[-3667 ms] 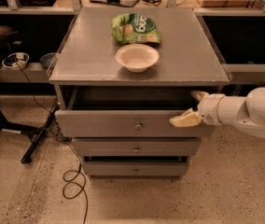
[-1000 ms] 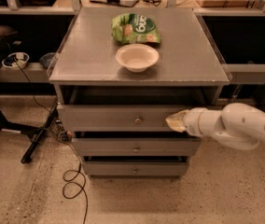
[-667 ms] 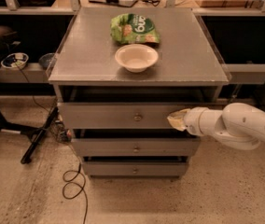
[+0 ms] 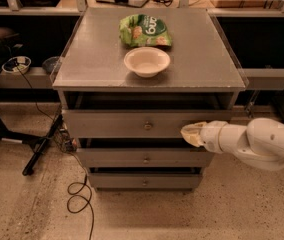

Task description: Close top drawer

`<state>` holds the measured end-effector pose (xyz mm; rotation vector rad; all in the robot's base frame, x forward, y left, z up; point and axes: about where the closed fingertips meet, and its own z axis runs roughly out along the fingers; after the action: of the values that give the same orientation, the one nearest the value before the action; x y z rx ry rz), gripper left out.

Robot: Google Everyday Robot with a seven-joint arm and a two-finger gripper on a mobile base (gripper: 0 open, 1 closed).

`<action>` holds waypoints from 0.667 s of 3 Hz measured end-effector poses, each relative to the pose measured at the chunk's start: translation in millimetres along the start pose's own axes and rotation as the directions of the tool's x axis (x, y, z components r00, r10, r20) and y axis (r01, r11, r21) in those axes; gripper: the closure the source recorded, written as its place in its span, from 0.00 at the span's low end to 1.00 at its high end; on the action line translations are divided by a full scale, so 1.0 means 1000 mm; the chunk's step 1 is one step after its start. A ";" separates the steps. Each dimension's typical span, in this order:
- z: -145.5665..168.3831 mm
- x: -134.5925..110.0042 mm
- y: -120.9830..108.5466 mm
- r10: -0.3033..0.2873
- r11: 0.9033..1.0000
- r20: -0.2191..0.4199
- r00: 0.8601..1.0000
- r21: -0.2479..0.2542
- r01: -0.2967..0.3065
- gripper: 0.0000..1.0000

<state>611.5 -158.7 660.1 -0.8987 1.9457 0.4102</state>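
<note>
The top drawer (image 4: pixel 112 124) has slid further in since earlier, the gripper (image 4: pixel 192 134) in front of its right end, open or closed unclear.

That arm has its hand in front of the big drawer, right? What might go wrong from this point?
The gripper moves down in front of the top drawer near its right end, well off the central knob, so if it pushes there the drawer may twist and jam on its way in. A hard final shove might also jolt the cabinet and shift the bowl or the chip bag lying on top.
</note>
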 end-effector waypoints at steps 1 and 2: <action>-0.035 0.015 0.013 0.033 0.999 0.017 0.999 0.006 -0.033 0.38; -0.043 0.022 0.009 0.044 0.999 0.014 0.999 0.020 -0.044 0.15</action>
<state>572.0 -187.5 662.7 -0.8395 1.9563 0.4209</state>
